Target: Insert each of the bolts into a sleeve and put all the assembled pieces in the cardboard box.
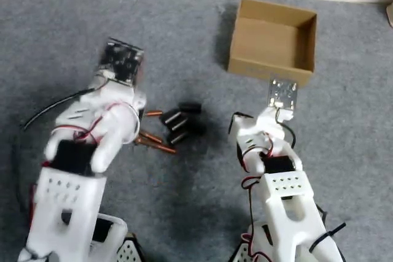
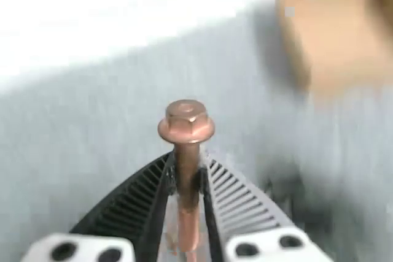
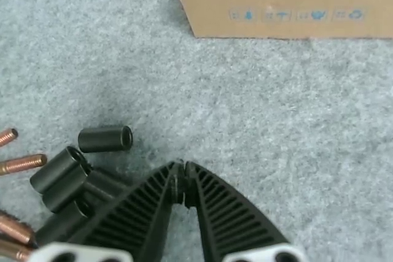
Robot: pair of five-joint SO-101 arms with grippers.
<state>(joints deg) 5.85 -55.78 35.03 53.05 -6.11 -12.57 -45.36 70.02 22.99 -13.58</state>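
My left gripper is shut on a copper bolt, whose hexagonal flanged head sticks out past the fingertips, held above the grey carpet. In the high view several more copper bolts lie beside the left arm, with several black sleeves just right of them. My right gripper is shut with nothing between its fingers, low over the carpet next to the sleeves. The open cardboard box stands beyond the right arm and looks empty.
The grey carpet covers the whole work area. The box wall faces the right gripper across a bare stretch of carpet. Loose bolts lie beside the sleeves. A black cable trails off the left arm.
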